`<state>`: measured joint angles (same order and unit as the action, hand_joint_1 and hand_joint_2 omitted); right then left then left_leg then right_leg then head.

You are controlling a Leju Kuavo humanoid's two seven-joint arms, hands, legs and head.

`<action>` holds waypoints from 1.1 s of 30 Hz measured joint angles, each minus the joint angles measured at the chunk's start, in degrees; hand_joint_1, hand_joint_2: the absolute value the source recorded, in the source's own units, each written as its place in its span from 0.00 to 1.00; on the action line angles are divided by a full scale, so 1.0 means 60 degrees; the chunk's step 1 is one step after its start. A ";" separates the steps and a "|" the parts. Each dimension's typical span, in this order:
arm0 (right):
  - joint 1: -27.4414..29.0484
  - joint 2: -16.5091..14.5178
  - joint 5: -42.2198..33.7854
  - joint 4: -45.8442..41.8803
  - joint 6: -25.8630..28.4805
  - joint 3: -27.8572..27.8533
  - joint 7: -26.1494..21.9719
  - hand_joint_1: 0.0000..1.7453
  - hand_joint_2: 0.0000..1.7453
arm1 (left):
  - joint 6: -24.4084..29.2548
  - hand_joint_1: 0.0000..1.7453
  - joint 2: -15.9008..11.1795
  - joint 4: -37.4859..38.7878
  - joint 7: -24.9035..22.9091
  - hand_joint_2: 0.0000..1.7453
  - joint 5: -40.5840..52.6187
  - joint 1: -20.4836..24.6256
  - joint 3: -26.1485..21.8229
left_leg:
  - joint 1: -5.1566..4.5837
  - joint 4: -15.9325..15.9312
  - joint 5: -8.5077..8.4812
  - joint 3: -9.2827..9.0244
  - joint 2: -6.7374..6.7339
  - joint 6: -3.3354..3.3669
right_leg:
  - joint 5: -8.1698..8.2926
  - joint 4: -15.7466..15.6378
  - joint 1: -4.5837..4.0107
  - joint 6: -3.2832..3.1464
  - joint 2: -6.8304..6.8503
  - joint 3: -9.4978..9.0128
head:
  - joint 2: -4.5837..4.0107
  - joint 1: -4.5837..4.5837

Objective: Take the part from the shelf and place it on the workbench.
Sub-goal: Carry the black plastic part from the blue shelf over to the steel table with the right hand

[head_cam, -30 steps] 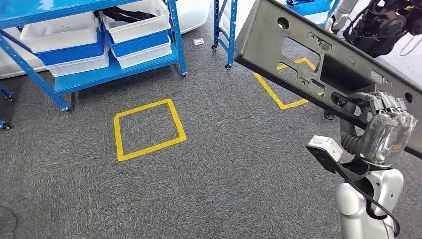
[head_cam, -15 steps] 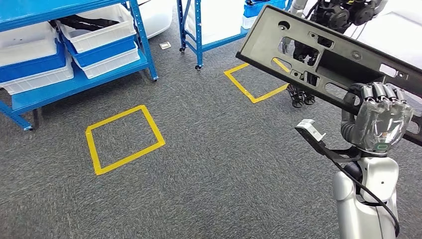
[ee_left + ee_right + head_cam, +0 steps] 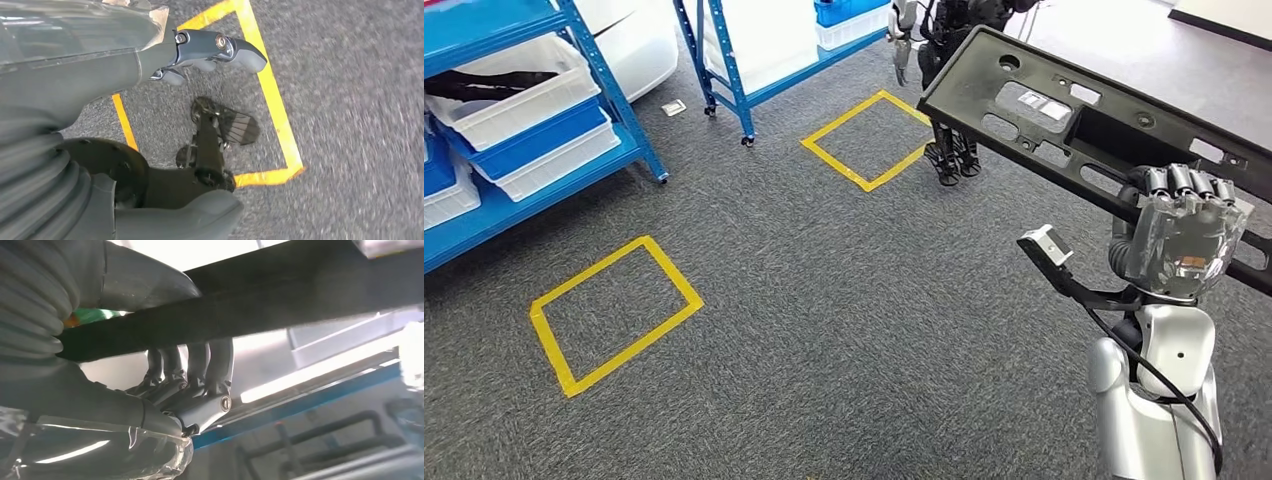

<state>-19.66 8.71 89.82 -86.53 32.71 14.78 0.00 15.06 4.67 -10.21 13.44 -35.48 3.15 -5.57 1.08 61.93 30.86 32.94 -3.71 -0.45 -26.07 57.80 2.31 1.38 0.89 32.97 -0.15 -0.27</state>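
Part [image 3: 1084,125], long and dark, is gripped by the right hand [image 3: 1181,240] above grey carpet [image 3: 844,300]. Left hand [image 3: 150,55] holds nothing, fingers loosely curled.

Open grey carpet [image 3: 824,330] ahead and to the left, with two yellow tape squares, one near left [image 3: 614,312], one farther ahead [image 3: 869,138]; both flat, no bar to passage.

Blue shelf [image 3: 519,140] with white and blue bins stands along the far left. A second blue rack [image 3: 734,60] stands farther back; a carpet lane runs between them.

Another dark robot [image 3: 949,80] stands at the far square's right corner, on the way ahead.

Right side: the long black part [image 3: 1084,125], held raised and tilted by the right hand [image 3: 1181,235], spans the space there.
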 joint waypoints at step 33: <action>0.0161 0.0179 -0.0389 -0.0252 -0.0092 -0.0107 -0.0109 1.00 1.00 | 0.0027 0.00 -0.0011 0.0000 -0.0054 1.00 -0.0016 -0.0059 -0.0004 | -0.0057 0.1608 0.0817 0.0716 0.0543 0.0089 | 0.0080 0.0025 -0.0138 -0.0126 -0.0266 0.0189 | 0.0000 0.0018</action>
<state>-18.70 9.79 87.48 -88.05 32.16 14.14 -0.66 15.22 4.60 -10.21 13.11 -35.58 2.80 -5.60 0.74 71.58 35.77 37.23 -0.45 0.08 -25.59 57.95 1.49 0.63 -0.70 34.11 -0.15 -0.16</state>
